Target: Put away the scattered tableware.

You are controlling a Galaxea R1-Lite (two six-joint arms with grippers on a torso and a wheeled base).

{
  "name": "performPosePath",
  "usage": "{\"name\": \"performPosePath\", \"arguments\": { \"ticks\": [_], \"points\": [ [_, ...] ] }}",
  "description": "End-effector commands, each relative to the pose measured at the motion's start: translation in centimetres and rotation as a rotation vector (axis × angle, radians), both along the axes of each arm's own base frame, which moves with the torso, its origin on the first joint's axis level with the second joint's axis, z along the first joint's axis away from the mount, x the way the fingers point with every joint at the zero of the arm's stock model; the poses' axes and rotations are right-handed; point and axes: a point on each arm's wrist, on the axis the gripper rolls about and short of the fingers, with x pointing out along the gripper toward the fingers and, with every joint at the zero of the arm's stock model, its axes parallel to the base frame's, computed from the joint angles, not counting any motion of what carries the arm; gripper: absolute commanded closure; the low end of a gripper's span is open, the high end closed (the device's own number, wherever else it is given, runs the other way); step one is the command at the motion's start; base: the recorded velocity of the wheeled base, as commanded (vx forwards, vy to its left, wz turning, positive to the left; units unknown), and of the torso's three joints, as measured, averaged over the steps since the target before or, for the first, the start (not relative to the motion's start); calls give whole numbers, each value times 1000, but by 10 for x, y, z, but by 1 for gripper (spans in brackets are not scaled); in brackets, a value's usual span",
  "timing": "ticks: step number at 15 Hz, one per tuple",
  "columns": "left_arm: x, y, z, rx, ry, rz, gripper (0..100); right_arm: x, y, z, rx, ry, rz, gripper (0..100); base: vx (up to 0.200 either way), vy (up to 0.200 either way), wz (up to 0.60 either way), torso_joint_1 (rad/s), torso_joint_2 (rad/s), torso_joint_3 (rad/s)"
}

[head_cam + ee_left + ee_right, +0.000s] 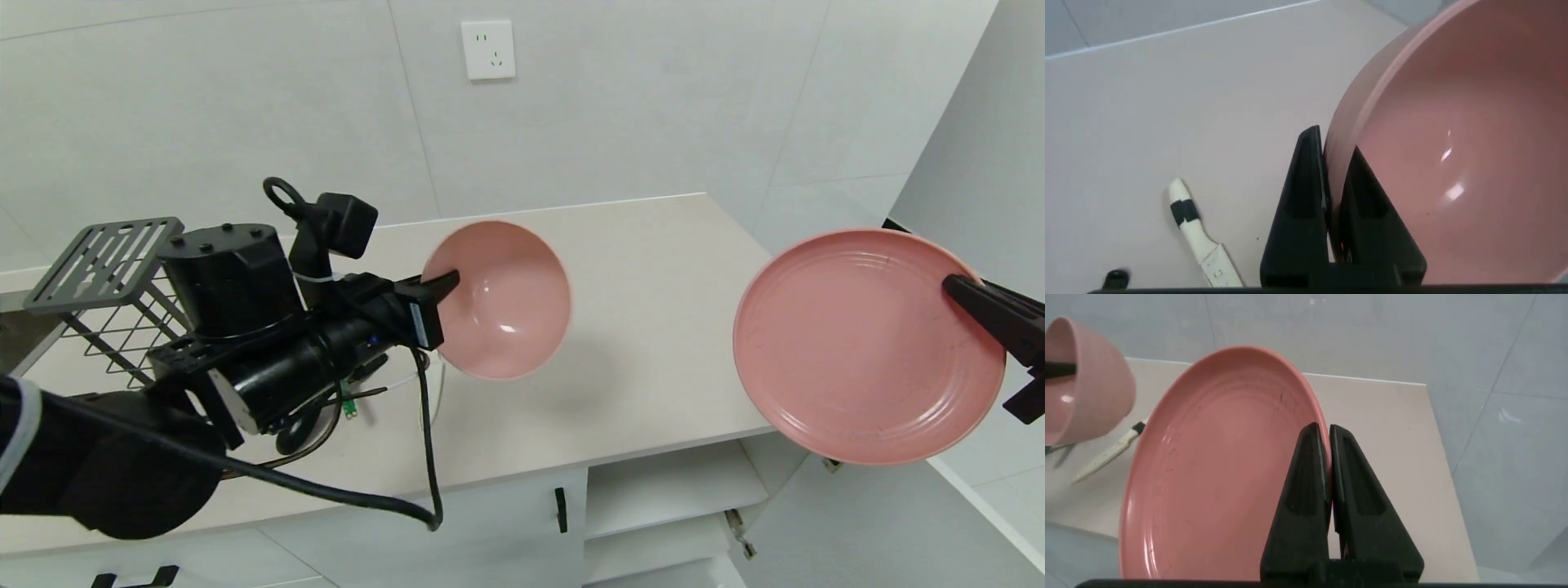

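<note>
1. The left arm enters from the lower left of the head view and lies nearly level above the pale counter (653, 327). Its left gripper (445, 282) points toward the middle of the frame.
2. That gripper is clenched on the rim of the pink bowl (502, 302). In the left wrist view its black, wedge-shaped fingers (1306, 204) pinch the bowl's wall, one outside and one inside.
3. The bowl hangs at the centre of the frame, tipped on its side with its opening toward the camera. It is clear of the counter and throws a soft shadow on it.
4. The right arm comes in at the right edge of the frame, at mid height. The right gripper (955, 286) grips the right rim of the pink plate (857, 351), one finger on each face.
5. The plate is held tilted with its upper face toward the camera. It sits in the right part of the frame, beyond the counter's right end and well apart from the bowl.
6. The bowl is deep, round and smooth, with small glossy highlights inside. The plate is shallow and round, with concentric ridges and a few dark specks.
7. A dark wire rack (106, 261) stands at the left of the frame, behind the left arm. A slim white utensil with a black band (1200, 237) lies flat on the counter. Open white shelves (669, 482) show under the counter, lower right of centre.
</note>
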Motion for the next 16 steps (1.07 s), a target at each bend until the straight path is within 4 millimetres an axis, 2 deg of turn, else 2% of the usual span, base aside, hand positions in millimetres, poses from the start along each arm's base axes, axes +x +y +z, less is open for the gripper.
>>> {"name": "performPosePath", "arguments": {
  "ticks": [1, 5, 7, 9, 10, 13, 16],
  "points": [
    [-28, 12, 16, -3, -70, -28, 100, -1, 0, 4, 5, -17, 3, 100, 0, 0, 0, 0, 0, 0],
    [-50, 19, 9, 62, -134, -40, 100, 9, 2, 6, 63, -49, 25, 100, 0, 0, 0, 0, 0, 0],
    [-64, 21, 10, -7, -109, -68, 100, 17, 3, 1, 86, -33, 33, 100, 0, 0, 0, 0, 0, 0],
    [-99, 21, 5, -49, -67, -166, 100, 21, 3, -2, 89, -18, 32, 100, 0, 0, 0, 0, 0, 0],
    [-107, 22, 1, -45, -61, -180, 100, 22, 3, -3, 92, -18, 33, 100, 0, 0, 0, 0, 0, 0],
    [-105, 22, 1, -74, -120, -137, 100, 22, 4, -9, 88, 7, 33, 100, 0, 0, 0, 0, 0, 0],
    [-92, 15, -20, -68, -257, -35, 100, 23, 4, -7, 103, -19, 35, 100, 0, 0, 0, 0, 0, 0]
  ]
}}
